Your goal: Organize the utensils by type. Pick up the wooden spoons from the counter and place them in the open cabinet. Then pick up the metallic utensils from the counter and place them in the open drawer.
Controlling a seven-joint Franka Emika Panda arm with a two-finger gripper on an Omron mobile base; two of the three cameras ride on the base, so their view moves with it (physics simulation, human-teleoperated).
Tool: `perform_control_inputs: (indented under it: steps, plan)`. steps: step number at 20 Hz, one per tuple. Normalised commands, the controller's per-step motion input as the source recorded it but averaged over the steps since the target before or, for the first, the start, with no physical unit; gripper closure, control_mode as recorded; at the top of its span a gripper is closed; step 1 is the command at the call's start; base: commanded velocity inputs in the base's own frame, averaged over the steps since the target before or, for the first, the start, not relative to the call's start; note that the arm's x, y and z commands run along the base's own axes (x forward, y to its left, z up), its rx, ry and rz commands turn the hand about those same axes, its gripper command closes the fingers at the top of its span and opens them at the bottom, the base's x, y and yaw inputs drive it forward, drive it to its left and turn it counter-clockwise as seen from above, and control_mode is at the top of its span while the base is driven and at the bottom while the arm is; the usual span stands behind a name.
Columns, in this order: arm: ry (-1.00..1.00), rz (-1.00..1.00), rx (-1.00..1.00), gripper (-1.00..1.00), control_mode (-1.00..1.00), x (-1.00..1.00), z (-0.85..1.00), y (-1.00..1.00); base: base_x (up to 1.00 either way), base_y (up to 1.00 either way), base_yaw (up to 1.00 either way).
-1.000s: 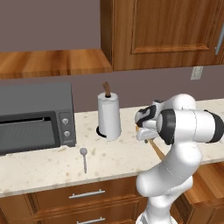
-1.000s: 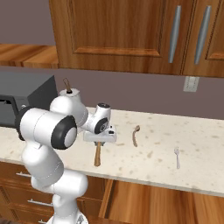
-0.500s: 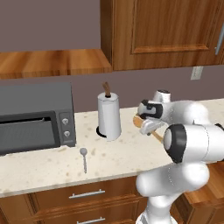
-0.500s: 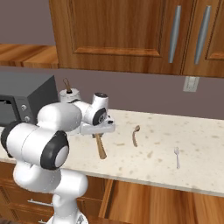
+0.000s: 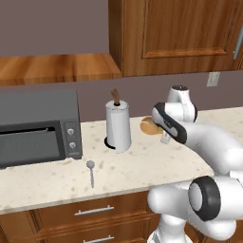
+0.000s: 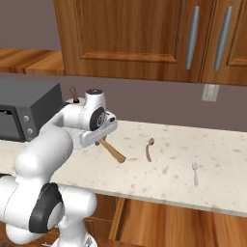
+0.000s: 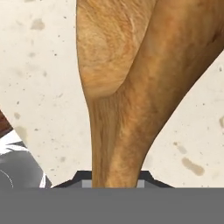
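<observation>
My gripper [image 6: 100, 140] is shut on a light wooden spoon [image 6: 114, 152] and holds it above the beige counter [image 6: 217, 144]. Its handle slants down to the right, and its round bowl [image 5: 149, 126] pokes out left of the hand [image 5: 163, 127]. The same spoon [image 7: 127, 87] looms close up over the speckled counter in the hand view. A second, darker wooden spoon [image 6: 148, 149] lies on the counter to the right of the gripper. A small silver spoon [image 5: 90, 170] lies near the counter's front edge. The open cabinet is at the upper left and the open drawer is below the counter at the right.
A paper towel roll [image 5: 117, 127] stands just left of the hand, with a dark toaster oven [image 5: 33, 128] beyond it. A small silver utensil [image 6: 195, 172] lies at the right. Closed wall cabinet doors [image 6: 130, 34] hang overhead. Closed drawers [image 5: 92, 211] run below the counter at the left.
The arm's elbow has swung out and down. The hand has turned and risen slightly with the wooden spoon, whose handle now slants instead of hanging down.
</observation>
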Motion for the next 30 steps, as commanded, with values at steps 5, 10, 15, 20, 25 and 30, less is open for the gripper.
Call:
perform_control_inputs:
  steps: [5, 10, 15, 20, 25, 30]
  plan:
    - [-0.22, 0.30, -0.19, 1.00, -1.00, -0.54, 0.62, 0.24, 0.00, 0.00, 0.00]
    - [-0.08, 0.17, -0.10, 1.00, -1.00, -0.40, 0.55, 0.20, 0.00, 0.00, 0.00]
    - [0.00, 0.08, -0.05, 1.00, -1.00, -0.27, 0.28, 0.17, 0.00, 0.00, 0.00]
    - [0.00, 0.01, 0.00, 1.00, -1.00, 0.00, 0.00, 0.00, 0.00, 0.00, 0.00]
    - [-0.01, 0.00, 0.00, 1.00, 1.00, -0.05, 0.00, 0.01, -0.26, 0.04, 0.00]
    - [0.00, 0.00, 0.00, 1.00, 1.00, 0.00, 0.00, 0.00, -0.29, 0.05, 0.00]
